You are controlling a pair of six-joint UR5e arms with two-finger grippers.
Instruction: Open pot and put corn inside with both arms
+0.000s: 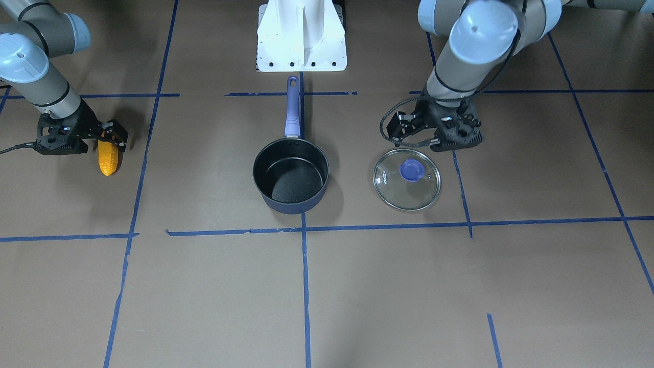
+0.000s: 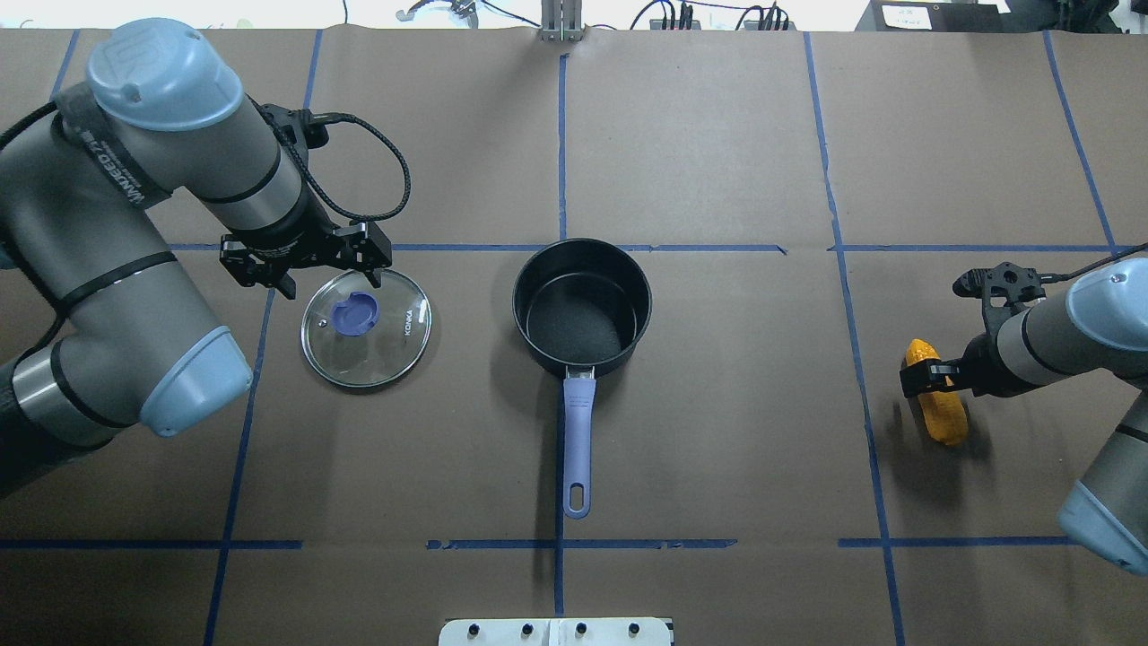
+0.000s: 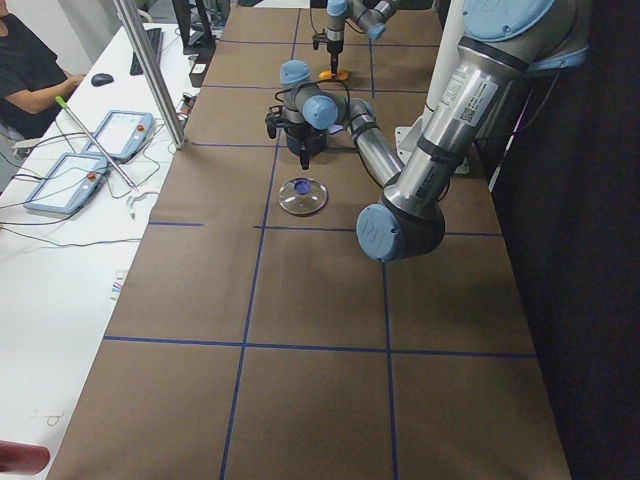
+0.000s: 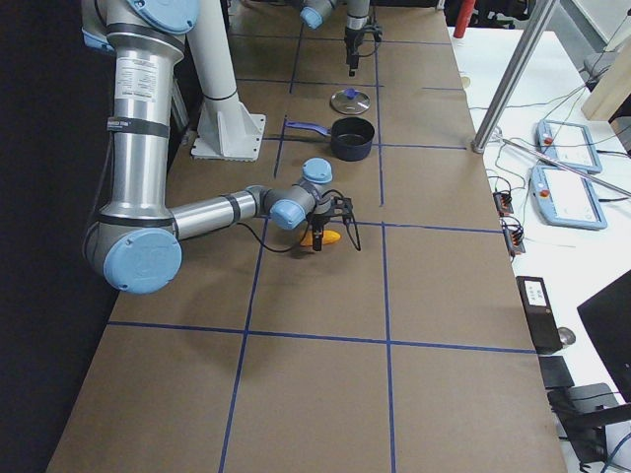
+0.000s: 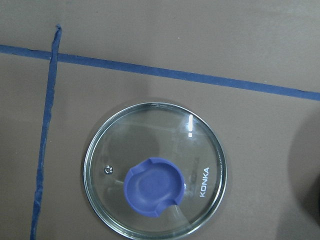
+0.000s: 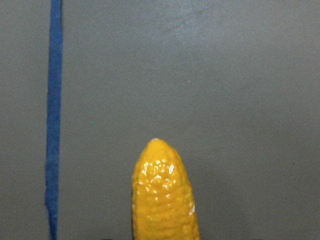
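Pot (image 2: pixel 578 323) sits mid-worktop (image 2: pixel 717 161), uncovered, black inside bare, nothing in it. Its purple-blue handle (image 2: pixel 578 431) runs straight back toward the white pedestal base (image 1: pixel 301 36), along a blue tape line (image 2: pixel 562 135). Glass lid (image 2: pixel 386 336) lies flat on the brown paper to my left of the pot, apart from it, purple knob (image 2: pixel 356 314) facing up and "KONKA" readable on the glass. Left gripper (image 2: pixel 325 269) hangs over the far edge of the lid, pointing down. Its jaws look spread apart and hold nothing, and in the left wrist view I see the whole lid below with no finger on it. The corn (image 1: pixel 108 159) is well off to my right of the pot, past a tape line, its long axis running roughly toward and away from the base. Right gripper (image 1: pixel 113 137) comes in low and nearly level with the worktop, jaws still open around the end of the cob nearer the base. A strip of orange shows between the two black fingers in the front-facing view. The right wrist view has the cob's free tip centred at the bottom of the frame, with paper and one tape line beyond it. The cob rests on the paper. Both arms are low, one on each side of the pot, neither touching it.
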